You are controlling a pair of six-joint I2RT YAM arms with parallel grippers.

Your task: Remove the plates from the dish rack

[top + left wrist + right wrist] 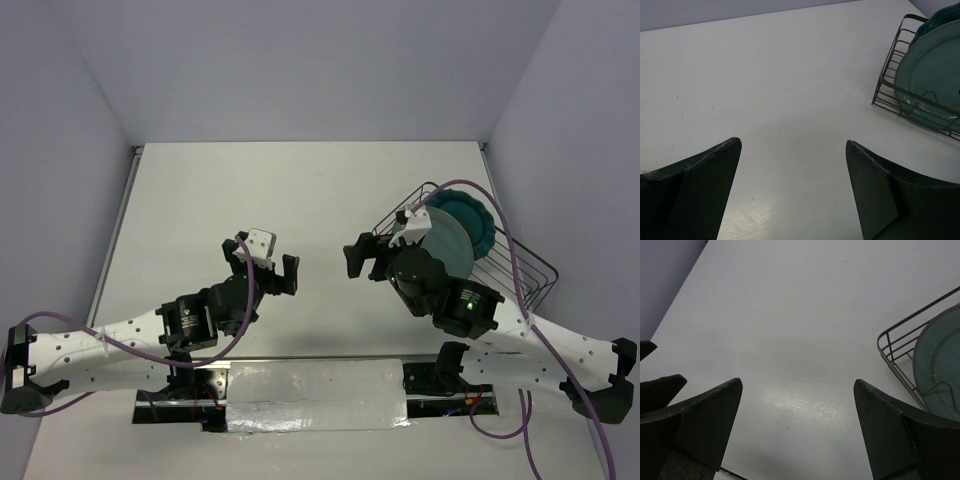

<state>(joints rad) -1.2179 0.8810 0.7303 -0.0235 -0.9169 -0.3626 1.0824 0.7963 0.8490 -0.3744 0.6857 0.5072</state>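
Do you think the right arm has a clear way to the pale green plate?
Probably yes: its open claw hovers just beside the rack, and only low wire lies between it and the plate.

Top view high, looking down from near edge; wrist views low over table [790,75], sharing dish rack [887,75].

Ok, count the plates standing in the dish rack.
2. A smooth pale grey-green plate stands in the dark wire dish rack, a dark teal scalloped plate behind it; others may be hidden.
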